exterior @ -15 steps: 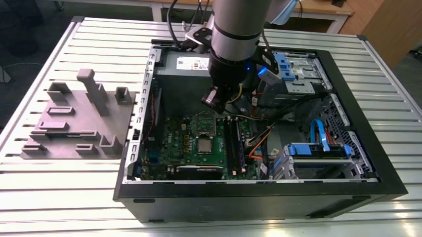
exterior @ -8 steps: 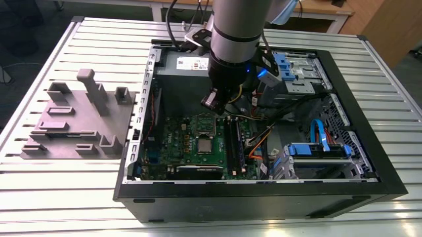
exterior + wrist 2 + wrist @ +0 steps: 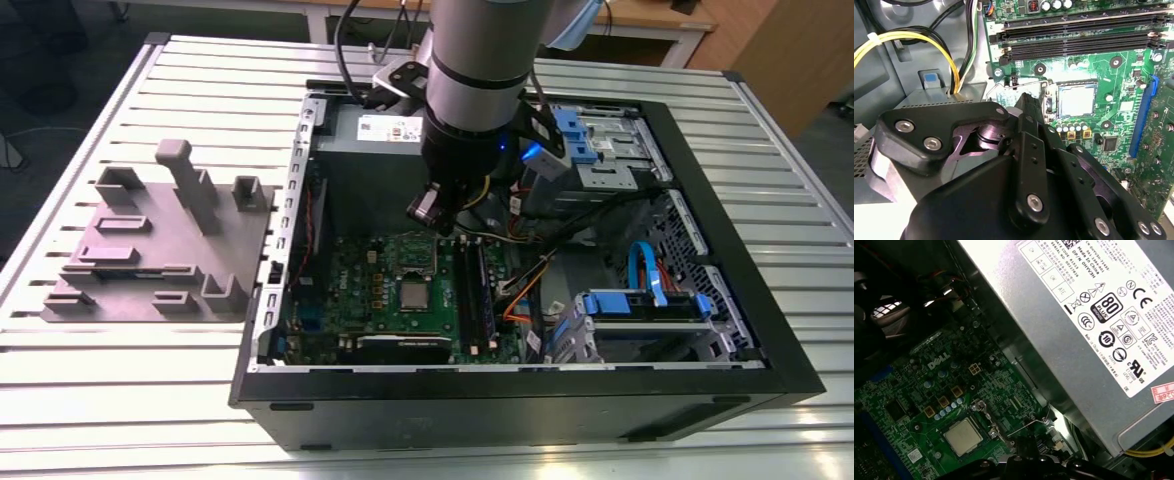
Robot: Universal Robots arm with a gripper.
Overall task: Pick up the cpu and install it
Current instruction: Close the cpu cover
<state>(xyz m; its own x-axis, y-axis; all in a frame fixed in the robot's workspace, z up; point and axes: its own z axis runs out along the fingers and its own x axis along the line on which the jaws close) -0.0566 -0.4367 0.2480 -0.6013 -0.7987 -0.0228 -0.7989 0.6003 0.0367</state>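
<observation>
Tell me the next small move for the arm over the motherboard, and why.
Probably back the gripper straight up. The small square silvery-grey cpu already lies in its socket on the green motherboard, apart from the gripper, which hangs above it beside the large grey metal box.

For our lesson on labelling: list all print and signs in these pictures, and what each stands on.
On the grey box's label: print and round signs, not quoted here.
On the red-edged sticker beside it: cut off, unreadable.
On the motherboard: a white logo, not quoted; small markings unreadable.
On the cpu: nothing readable.
</observation>
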